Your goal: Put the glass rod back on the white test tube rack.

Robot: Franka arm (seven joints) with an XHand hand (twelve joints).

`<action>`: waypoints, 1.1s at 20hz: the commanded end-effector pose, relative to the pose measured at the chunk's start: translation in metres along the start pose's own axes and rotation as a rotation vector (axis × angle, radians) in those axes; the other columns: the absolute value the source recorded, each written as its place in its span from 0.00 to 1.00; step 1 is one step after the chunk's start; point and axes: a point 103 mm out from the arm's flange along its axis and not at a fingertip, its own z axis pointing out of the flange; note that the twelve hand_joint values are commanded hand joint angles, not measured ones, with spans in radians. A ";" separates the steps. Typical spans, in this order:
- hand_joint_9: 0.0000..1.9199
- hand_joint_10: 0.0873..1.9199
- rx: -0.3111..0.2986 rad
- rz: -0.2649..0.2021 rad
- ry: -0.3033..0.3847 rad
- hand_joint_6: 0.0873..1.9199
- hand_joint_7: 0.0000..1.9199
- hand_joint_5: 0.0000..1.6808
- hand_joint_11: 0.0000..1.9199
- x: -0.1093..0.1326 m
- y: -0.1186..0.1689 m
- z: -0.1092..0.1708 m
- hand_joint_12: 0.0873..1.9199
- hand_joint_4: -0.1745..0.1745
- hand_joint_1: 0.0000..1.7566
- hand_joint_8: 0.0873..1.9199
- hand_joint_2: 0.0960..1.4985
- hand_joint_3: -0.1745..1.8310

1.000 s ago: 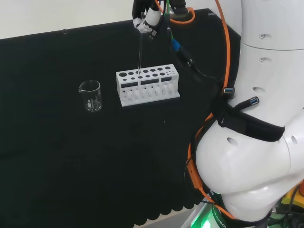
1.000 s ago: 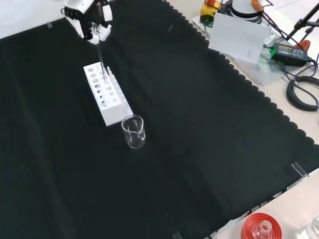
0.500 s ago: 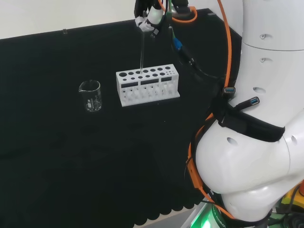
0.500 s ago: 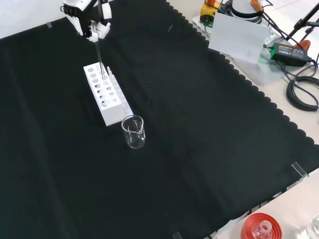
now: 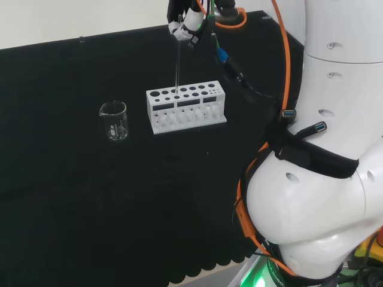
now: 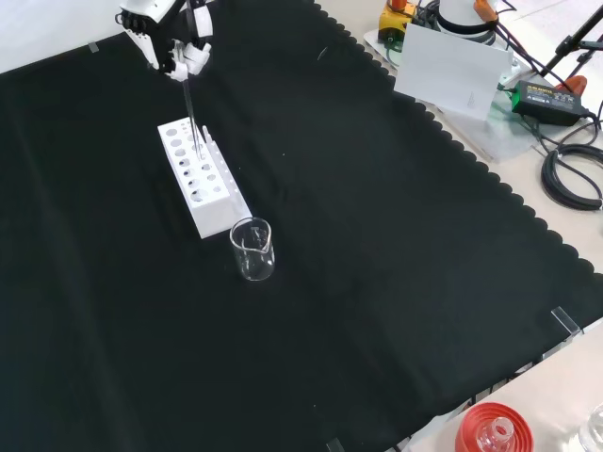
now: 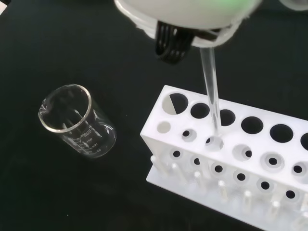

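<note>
The hand (image 5: 182,23) hangs high over the white test tube rack (image 5: 186,108) with its fingers curled round the top of a clear glass rod (image 5: 177,63). The rod hangs nearly upright. In the wrist view the glass rod (image 7: 211,98) reaches down to a small hole in the rack (image 7: 231,163), its lower tip at or just inside that hole. In the front view the hand (image 6: 170,38) is at the top left, the rod (image 6: 191,113) pointing down onto the rack (image 6: 203,179).
A small clear beaker (image 5: 114,120) stands on the black cloth left of the rack in the head view; in the front view the beaker (image 6: 252,250) sits just below the rack. A red ribbed stand (image 6: 491,431) lies off the cloth at the front view's bottom right.
The hand with the rod has shifted only slightly over the rack, first a little right, then back; the rod's tip stays at the rack's top.
</note>
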 end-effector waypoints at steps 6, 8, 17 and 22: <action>0.86 0.26 0.038 0.000 0.001 0.37 0.68 0.67 0.80 -0.007 0.007 0.016 0.35 0.00 0.75 0.44 0.38 0.47; 0.86 0.25 0.033 0.000 0.006 0.37 0.68 0.67 0.80 -0.010 0.006 0.016 0.35 0.00 0.75 0.44 0.38 0.47; 0.86 0.25 0.053 -0.030 -0.008 0.37 0.68 0.67 0.80 -0.010 0.027 0.034 0.35 0.00 0.75 0.44 0.38 0.47; 0.86 0.25 0.070 -0.043 -0.038 0.37 0.68 0.67 0.80 -0.006 0.041 0.039 0.35 0.00 0.75 0.44 0.38 0.47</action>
